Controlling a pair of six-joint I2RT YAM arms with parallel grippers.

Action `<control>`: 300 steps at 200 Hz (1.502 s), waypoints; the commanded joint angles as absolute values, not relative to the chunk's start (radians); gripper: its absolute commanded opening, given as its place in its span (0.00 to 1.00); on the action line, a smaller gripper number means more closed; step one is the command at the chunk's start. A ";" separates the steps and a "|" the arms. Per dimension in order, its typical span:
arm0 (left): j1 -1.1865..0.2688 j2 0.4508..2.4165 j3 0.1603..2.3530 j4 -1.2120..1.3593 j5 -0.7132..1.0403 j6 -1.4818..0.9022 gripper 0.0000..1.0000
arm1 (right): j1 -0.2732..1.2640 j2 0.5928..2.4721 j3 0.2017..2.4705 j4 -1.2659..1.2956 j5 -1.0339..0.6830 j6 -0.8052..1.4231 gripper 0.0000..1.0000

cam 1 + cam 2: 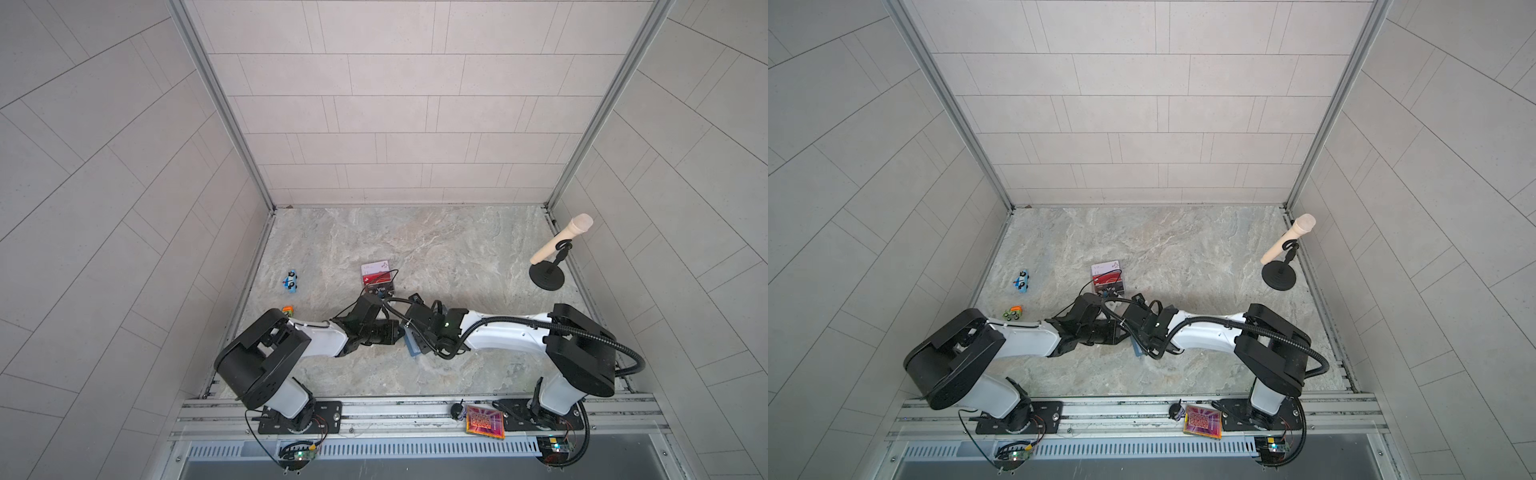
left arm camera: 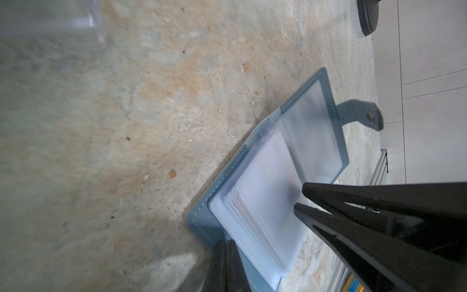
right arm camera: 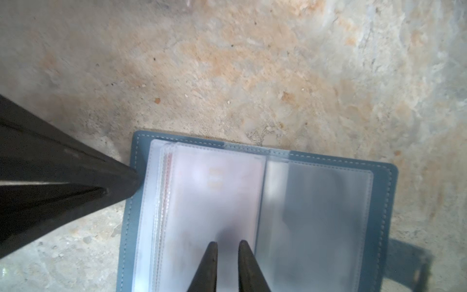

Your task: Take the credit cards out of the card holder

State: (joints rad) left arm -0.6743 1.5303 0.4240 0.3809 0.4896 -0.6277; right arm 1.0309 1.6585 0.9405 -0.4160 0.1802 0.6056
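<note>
Got the blue card holder (image 3: 381,207) lying open flat on the bench (image 1: 457,257), middle and a bit toward the front, between both arms, a pinkish card (image 3: 214,192) tucked in its top sleeve (image 3: 182,227). Seeing the right gripper (image 3: 228,244) with jaws a touch apart, tips down at that sleeve. Then the left gripper (image 2: 225,242), jaws pressed together, tip on the holder's blue edge. Further back, just past the left gripper: whitish card (image 1: 376,267), red card (image 1: 377,277) and dark card (image 1: 380,287) stepped in a row. Left side, a blue toy car (image 1: 291,282) and an orange toy (image 1: 1013,312); far right, a microphone (image 1: 559,241) on a stand (image 1: 546,276); patterned tile (image 1: 485,422) on the front rail (image 1: 374,409).
</note>
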 commanded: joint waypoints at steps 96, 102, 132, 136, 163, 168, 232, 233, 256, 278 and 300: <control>-0.672 1.550 0.407 0.311 0.462 -0.609 0.01 | 1.030 1.681 0.926 -0.367 0.095 0.571 0.47; -0.671 1.549 0.408 0.310 0.463 -0.609 0.01 | 1.029 1.681 0.924 -0.365 0.099 0.572 0.46; -0.672 1.549 0.411 0.308 0.463 -0.610 0.01 | 1.026 1.676 0.915 -0.364 0.111 0.580 0.37; -0.672 1.549 0.413 0.304 0.462 -0.608 0.01 | 1.025 1.674 0.913 -0.363 0.112 0.579 0.35; -0.672 1.549 0.416 0.297 0.463 -0.606 0.01 | 1.013 1.663 0.897 -0.348 0.106 0.584 0.29; -0.672 1.549 0.417 0.295 0.463 -0.606 0.01 | 1.010 1.660 0.895 -0.348 0.106 0.583 0.28; -0.672 1.549 0.432 0.280 0.463 -0.601 0.01 | 0.978 1.636 0.886 -0.360 0.122 0.573 0.14; -0.672 1.549 0.432 0.280 0.463 -0.601 0.01 | 0.978 1.635 0.886 -0.360 0.122 0.573 0.14; -0.672 1.552 0.436 0.276 0.463 -0.601 0.01 | 0.974 1.628 0.893 -0.380 0.140 0.572 0.13; -0.672 1.554 0.437 0.277 0.465 -0.601 0.01 | 0.968 1.615 0.900 -0.404 0.169 0.575 0.13; -0.672 1.560 0.437 0.281 0.464 -0.602 0.01 | 0.952 1.597 0.891 -0.416 0.180 0.582 0.12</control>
State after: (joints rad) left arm -0.6743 1.5307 0.4377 0.3542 0.4900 -0.6197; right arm 0.9703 1.6421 0.9077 -0.3645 0.1291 0.5724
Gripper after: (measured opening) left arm 0.044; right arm 0.126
